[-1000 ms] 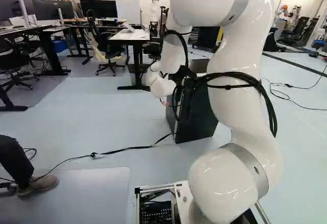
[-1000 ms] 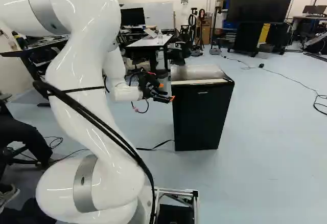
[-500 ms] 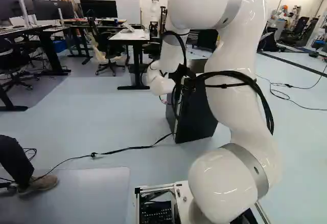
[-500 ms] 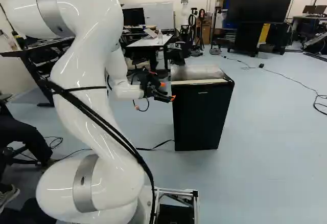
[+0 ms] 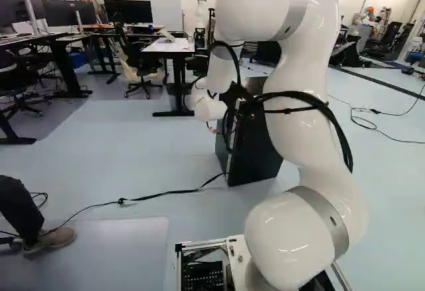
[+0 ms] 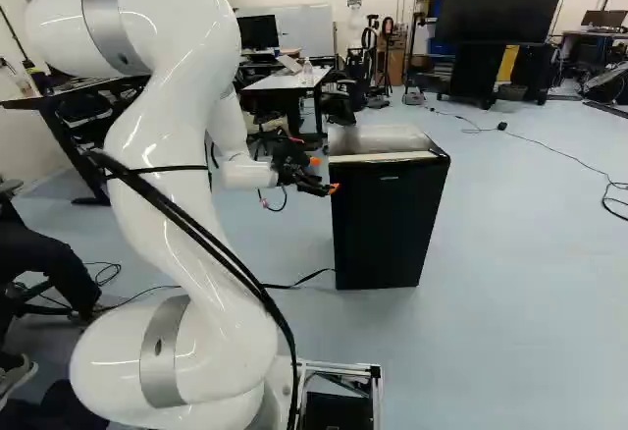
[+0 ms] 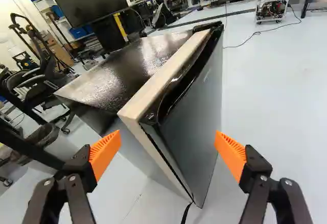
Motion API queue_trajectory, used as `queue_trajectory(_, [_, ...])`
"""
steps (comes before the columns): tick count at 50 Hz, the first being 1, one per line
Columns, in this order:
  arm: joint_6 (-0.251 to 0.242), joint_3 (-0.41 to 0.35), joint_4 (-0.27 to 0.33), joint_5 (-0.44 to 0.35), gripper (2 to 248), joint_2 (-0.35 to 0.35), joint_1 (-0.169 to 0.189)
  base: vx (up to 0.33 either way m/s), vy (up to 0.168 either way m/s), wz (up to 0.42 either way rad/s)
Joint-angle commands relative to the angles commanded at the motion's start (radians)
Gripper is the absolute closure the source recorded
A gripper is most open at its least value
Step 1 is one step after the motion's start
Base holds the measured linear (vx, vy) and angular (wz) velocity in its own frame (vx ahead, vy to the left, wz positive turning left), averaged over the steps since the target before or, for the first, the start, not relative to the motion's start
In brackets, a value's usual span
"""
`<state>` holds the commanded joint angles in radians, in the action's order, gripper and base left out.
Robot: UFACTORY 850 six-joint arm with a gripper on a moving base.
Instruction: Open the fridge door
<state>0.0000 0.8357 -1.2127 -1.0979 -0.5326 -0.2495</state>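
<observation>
The tool [image 6: 325, 175] is spread wide, its two orange pads [image 7: 104, 153] well apart, with nothing held between them. The fridge [image 6: 383, 253] stands on the floor [image 6: 510, 283] at about two o'clock from the arm's lowest joint [image 6: 147, 371] in the right base view, and between eleven and twelve o'clock from it in the left base view. The tool is near the fridge's top corner, at about ten o'clock from the fridge's middle in the right base view. By the wrist view, that corner is at twelve o'clock from the tool, and the pads flank it in the line of sight. The door [image 7: 196, 121] lies along the body and looks closed; a pale strip [image 7: 166, 78] runs beside its dark top edge.

The arm [image 6: 157, 145] rises from the joint, bends over high up and comes down again to the tool. From the fridge in the right base view, a table [image 6: 285, 81] stands farther back at about eleven o'clock, bearing a laptop [image 6: 290, 63] and a bottle [image 6: 307, 71], and a big screen [image 6: 502, 3] at about one o'clock. In the left base view, a dark cable [image 5: 159, 193] trails over the floor from the fridge's foot towards eight o'clock.
</observation>
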Motion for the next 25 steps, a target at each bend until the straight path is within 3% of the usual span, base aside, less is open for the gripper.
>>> queue_trajectory(25, [0.000,0.021,-0.044,0.000,3,-0.014,0.013,0.000,0.000,0.000])
